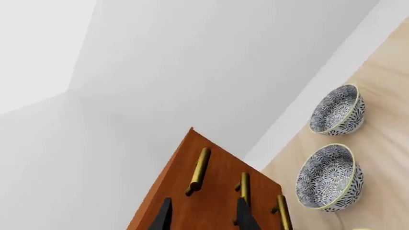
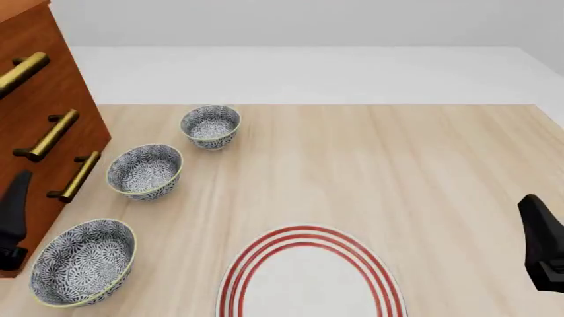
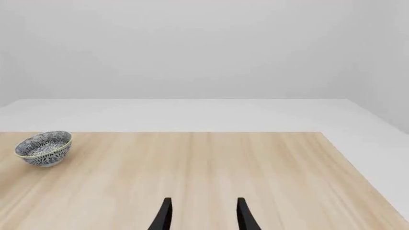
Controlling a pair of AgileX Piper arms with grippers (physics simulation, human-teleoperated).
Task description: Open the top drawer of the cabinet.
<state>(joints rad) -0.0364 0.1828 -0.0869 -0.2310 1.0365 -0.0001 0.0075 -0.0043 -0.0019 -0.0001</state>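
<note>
Brown wood fills the space just ahead of the left gripper [image 1: 203, 215]. That wood is the cabinet [image 2: 44, 99], and all its drawers look shut. The gripper's fingers are spread apart and hold nothing. The top drawer [image 1: 185, 158] is the one farthest ahead of those fingers, with its brass handle [image 1: 198, 171] a little past the tips. The middle handle [image 1: 244, 188] sits by the tip of the right finger — much closer.

That is the risk. If the gripper closes now, it would grab no handle. It needs to move on to the far bar first. A crooked grip could also slip off the smooth round bar.

The nearest bowl [image 2: 84, 261] sits just beside the left gripper, so a wide swing could bump it.

The right gripper [image 3: 203, 215] is open too, holding nothing, with only bare table [image 3: 223, 167] ahead — well away from the cabinet.

Counted: 1 cabinet, 3 brass handles, 3 patterned bowls, 1 red-ringed plate [image 2: 308, 274], 2 grippers.
</note>
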